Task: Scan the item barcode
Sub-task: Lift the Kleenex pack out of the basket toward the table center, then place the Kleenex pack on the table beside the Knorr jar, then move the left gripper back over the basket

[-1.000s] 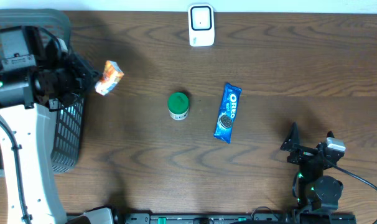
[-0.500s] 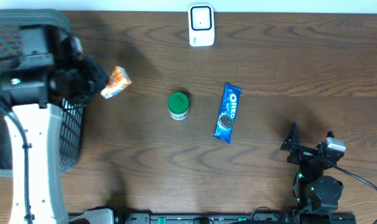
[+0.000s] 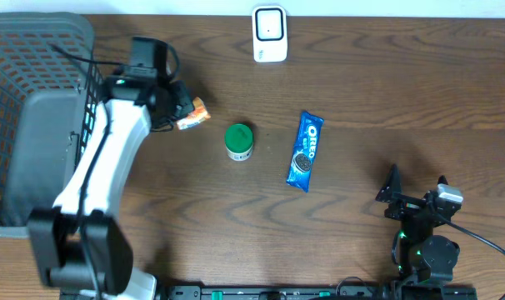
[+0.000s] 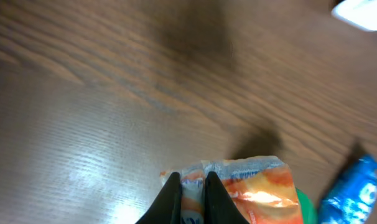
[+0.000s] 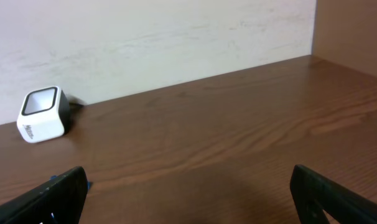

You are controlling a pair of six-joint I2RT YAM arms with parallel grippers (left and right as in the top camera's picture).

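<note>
Swung out from the basket [image 3: 36, 50], the left gripper [image 4: 190, 186] pinches the orange snack packet [image 4: 257, 186] tight between its fingers, the scanner [image 3: 269, 33] ahead of them, and setting the packet down on the table looks near; the right gripper [image 3: 417, 187] rests spread wide, empty.

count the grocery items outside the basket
3: an orange snack packet held in the left gripper, a green-lidded tub mid-table, and a blue Oreo pack just right of it. The basket may hide more.
</note>
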